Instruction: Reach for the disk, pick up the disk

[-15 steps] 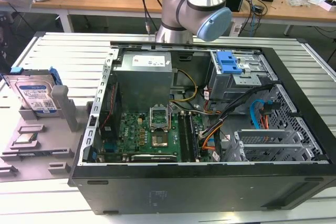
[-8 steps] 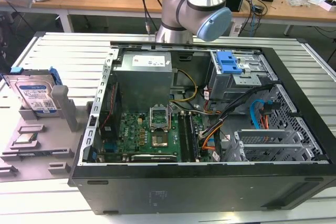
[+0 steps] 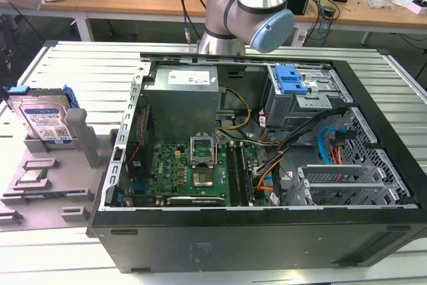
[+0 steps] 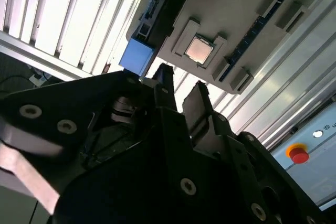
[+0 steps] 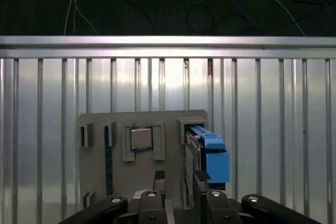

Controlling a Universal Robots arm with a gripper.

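claw [image 4: 181,85]: fingers parted, holding nothing, clear of the disk | disk [image 3: 44,122]: upright in grey holder [image 3: 50,198] slot, on counter [image 3: 73,65], the exterior view's left

Arm [image 3: 230,15] in the exterior view: silver link standing upright, grey joint with a blue cap at its foot. Hand [image 4: 181,85] [image 5: 178,179] in both wrist views: black, two fingers [image 4: 166,80] parted, gap between them, nothing held. Bolted black linkage behind the fingers.
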